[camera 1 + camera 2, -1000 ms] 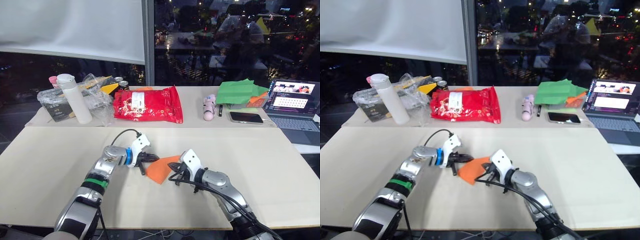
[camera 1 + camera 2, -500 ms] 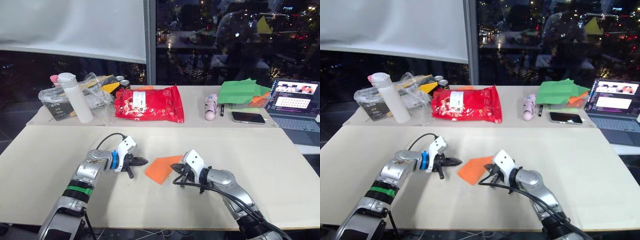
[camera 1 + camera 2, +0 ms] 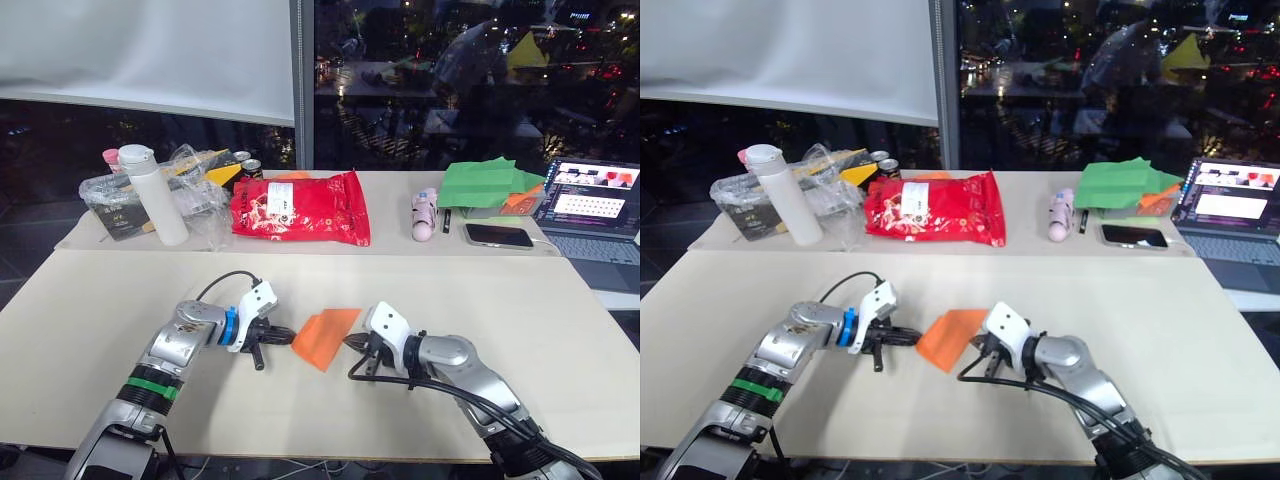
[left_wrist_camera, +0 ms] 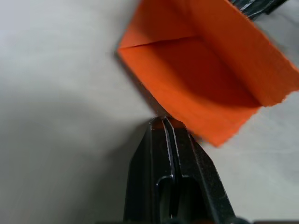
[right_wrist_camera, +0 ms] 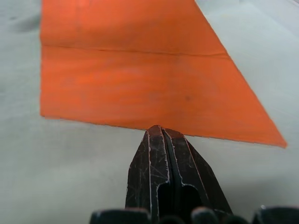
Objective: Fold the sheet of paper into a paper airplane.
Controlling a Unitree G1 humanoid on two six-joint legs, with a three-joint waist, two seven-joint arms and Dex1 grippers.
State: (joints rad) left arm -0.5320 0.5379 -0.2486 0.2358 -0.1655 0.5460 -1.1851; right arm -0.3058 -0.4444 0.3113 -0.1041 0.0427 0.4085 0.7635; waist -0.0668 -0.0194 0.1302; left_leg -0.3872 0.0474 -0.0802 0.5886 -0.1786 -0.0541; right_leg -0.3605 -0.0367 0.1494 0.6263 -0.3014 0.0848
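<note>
Both arms reach low over the near table (image 3: 90,330) — the left gripper (image 3: 283,336) and right gripper (image 3: 350,343) point inward with fingers pressed together, tips at opposite edges of the folded sheet of paper (image 3: 325,336) lying between them.

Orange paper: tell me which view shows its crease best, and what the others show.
The right wrist view: the paper lies flat and broad there, one straight crease running across it. The left wrist view catches a raised flap and a shadowed fold. The eye views show a small wedge between the left gripper and right gripper, no crease discernible.
</note>
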